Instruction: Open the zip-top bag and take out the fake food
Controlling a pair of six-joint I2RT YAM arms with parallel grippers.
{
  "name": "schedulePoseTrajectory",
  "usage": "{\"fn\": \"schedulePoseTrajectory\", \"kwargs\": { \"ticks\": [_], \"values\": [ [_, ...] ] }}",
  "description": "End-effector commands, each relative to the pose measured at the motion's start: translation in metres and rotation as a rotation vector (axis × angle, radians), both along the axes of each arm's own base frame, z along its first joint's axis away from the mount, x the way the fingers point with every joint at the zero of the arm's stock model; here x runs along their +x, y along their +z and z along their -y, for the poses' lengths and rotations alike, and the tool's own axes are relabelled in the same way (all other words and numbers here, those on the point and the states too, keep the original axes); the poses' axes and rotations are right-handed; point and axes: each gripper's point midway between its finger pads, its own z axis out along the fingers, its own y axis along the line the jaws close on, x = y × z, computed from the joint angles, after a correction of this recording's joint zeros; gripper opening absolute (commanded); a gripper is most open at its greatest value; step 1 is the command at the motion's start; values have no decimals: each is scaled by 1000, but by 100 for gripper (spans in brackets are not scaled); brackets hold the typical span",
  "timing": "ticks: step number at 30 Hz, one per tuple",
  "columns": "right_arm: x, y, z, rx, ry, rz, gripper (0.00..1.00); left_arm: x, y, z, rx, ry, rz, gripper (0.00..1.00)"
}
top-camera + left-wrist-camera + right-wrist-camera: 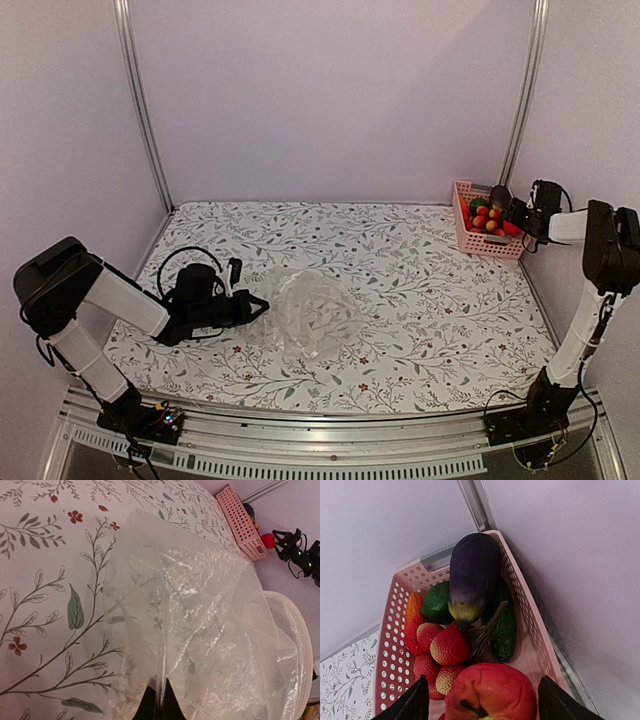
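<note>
The clear, crinkly zip-top bag (312, 315) lies crumpled near mid-table, its left edge pinched tight in the left gripper (252, 305), that arm stretched low. Far right, the right gripper (482, 700) hangs with fingers spread wide over glossy fake food (449, 647) in a pink perforated basket (395, 630).

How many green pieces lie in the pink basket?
2: a round green piece left of the eggplant, a long green piece right of it. Others may be hidden.

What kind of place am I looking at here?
Probably a robot test cell: plain walls in aluminium framing, a left arm and right arm bolted along a floral-covered table, a pink basket of fake food.
</note>
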Motion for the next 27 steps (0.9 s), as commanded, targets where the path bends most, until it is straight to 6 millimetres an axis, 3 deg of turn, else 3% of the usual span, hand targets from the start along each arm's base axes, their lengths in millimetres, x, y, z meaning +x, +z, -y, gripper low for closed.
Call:
{"fn": "schedulePoseTrajectory", "kwargs": {
  "ticks": [1, 6, 10, 16, 22, 27],
  "values": [
    [2, -15, 3, -4, -5, -50, 75, 2, -3, -4, 12, 1, -4, 0],
    [1, -11, -12, 45, 61, -39, 78, 3, -1, -4, 11, 0, 1, 0],
    [0, 7, -48, 77, 158, -5, 77, 3, 2, -3, 6, -5, 9, 0],
    [-22, 16, -147, 172, 439, 0, 74, 4, 7, -2, -1, -5, 27, 0],
    [-73, 23, -268, 245, 760, -17, 70, 3, 14, -1, 6, -9, 52, 0],
    [-120, 36, -337, 328, 978, -32, 69, 4, 18, 1, 35, -9, 74, 0]
  ]
}}
